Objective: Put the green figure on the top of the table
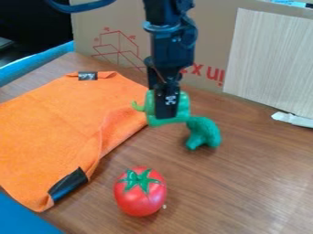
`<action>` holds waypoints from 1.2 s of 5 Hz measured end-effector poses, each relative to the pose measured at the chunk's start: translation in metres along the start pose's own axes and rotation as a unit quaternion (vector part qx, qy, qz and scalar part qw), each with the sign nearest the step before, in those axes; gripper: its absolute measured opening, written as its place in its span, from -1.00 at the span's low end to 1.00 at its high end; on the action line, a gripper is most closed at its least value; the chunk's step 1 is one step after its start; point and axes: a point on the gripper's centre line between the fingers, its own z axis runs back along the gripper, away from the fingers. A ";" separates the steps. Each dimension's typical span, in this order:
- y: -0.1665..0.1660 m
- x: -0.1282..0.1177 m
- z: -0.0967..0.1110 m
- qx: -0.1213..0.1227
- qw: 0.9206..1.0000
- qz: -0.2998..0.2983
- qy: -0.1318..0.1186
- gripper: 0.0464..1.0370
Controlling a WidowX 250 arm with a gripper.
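1 green figure (205, 133) lies just beside the gripper (166, 114), lower right.

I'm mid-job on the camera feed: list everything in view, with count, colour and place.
figure: one, green, on the table, right of the pepper
pepper: one, green, partly behind the gripper
tomato: one, red with green top, lower middle
cloth: one, orange, left side
patches: two, black, on the cloth's near and far ends
table: one, brown, under it all
cardboard: one, tan with red print, behind
panel: one, pale woodgrain, upper right
scrap: one, white, right edge
blue areas: two, lower-left corner and upper left
cable: one, blue, top left
arm: one, black, from top edge
gripper: one, black, in front of the pepper
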 end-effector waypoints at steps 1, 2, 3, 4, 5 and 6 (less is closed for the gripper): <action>-0.015 0.017 -0.001 0.005 1.000 -0.013 -0.005 0.64; -0.026 0.026 -0.013 0.012 1.000 -0.019 0.003 0.64; -0.041 0.037 -0.026 0.020 0.999 -0.033 0.004 0.64; -0.048 0.043 -0.035 0.023 0.999 -0.037 0.004 0.64; -0.061 0.053 -0.043 0.029 0.999 -0.045 0.000 0.64; -0.062 0.058 -0.048 0.028 0.999 -0.035 -0.007 0.64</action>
